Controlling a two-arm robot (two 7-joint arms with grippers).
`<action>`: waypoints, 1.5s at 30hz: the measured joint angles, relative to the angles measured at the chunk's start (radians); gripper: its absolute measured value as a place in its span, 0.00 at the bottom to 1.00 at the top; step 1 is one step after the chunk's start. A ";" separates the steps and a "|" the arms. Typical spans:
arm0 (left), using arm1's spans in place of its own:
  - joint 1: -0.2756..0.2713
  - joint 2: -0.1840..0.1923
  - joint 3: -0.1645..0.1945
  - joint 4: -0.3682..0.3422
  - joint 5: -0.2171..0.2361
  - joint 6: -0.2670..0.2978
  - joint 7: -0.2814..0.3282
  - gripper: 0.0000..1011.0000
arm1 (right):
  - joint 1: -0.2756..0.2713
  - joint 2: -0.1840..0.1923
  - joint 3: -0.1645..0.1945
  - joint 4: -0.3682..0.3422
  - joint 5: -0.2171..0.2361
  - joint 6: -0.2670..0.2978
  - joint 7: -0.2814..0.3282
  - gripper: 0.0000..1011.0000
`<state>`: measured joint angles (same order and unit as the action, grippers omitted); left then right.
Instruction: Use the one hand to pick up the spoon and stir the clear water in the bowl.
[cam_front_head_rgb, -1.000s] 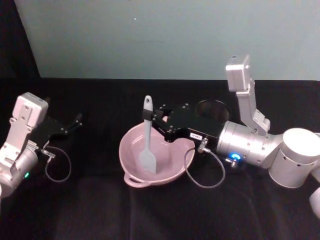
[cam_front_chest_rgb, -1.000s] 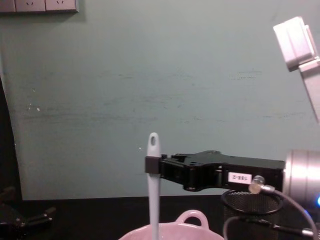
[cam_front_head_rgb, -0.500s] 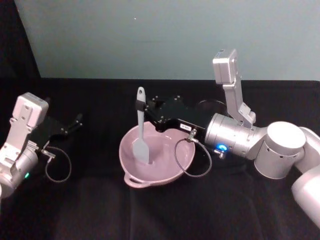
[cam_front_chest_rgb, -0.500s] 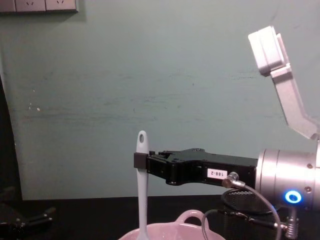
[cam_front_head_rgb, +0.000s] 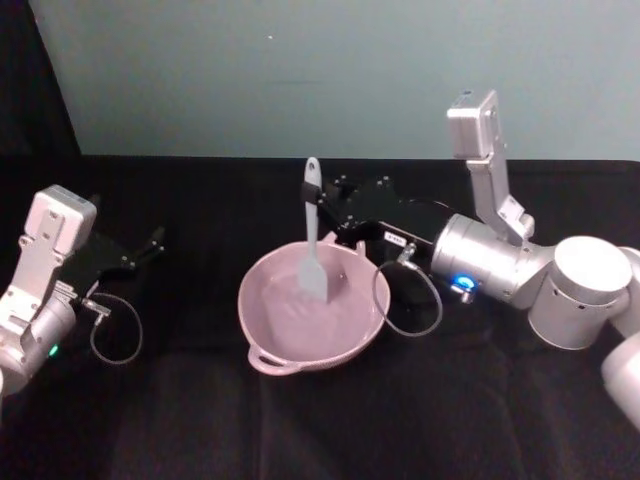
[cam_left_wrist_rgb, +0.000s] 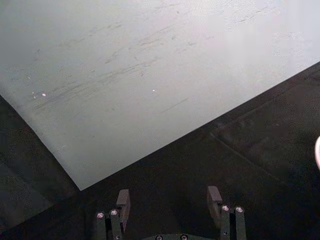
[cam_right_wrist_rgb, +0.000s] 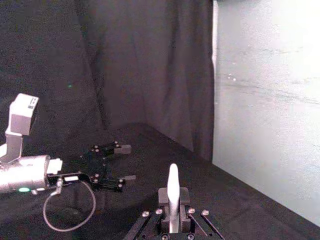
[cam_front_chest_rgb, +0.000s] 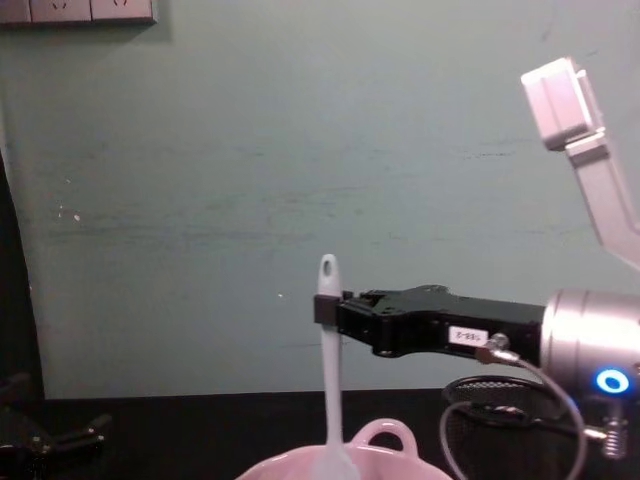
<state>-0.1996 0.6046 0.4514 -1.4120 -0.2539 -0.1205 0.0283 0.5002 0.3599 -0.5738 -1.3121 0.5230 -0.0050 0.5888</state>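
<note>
My right hand (cam_front_head_rgb: 312, 212) is clamped on the spoon (cam_front_head_rgb: 314, 255) high on its handle, just under the oval hole, and hangs above the far side of the bowl (cam_front_head_rgb: 258, 335). The spoon stands near upright, its flat head down inside the bowl toward the far wall. My left hand (cam_front_head_rgb: 150, 245) sits idle well to the left of the bowl, its fingers spread wide with nothing between them.

To stir well, I judge I should sweep the head in slow rounds about the bowl's middle. It should ride low enough to be in the water without scraping the bottom, and stop short of the walls so the bowl is not pushed along the bench (cam_front_head_rgb: 200, 420). The handle should stay near upright, since a tilt toward the rim could lever the bowl or slop water over. My cable loop (cam_front_head_rgb: 408, 334) hangs close by the bowl's right rim and wants watching.

The water is hard to make out, so I cannot tell its level or whether the head is wetted. From the chest, the picture's bottom edge cuts off the spoon's head. A black mesh cup (cam_front_chest_rgb: 520, 440) behind the bowl's right side is mostly hidden by my arm.
</note>
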 joint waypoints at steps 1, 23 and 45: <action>0.000 0.000 0.000 0.000 0.000 0.000 0.000 1.00 | -0.007 0.008 0.006 -0.012 -0.004 0.002 -0.006 0.12; 0.000 0.000 0.000 0.000 0.000 0.000 0.000 1.00 | -0.120 0.111 0.020 -0.221 0.042 0.087 0.024 0.12; 0.000 0.000 0.000 0.000 0.000 0.000 0.000 1.00 | -0.019 0.012 -0.033 -0.081 0.036 0.041 0.024 0.12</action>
<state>-0.1995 0.6046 0.4514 -1.4120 -0.2539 -0.1206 0.0283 0.4809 0.3715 -0.6069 -1.3927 0.5587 0.0361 0.6129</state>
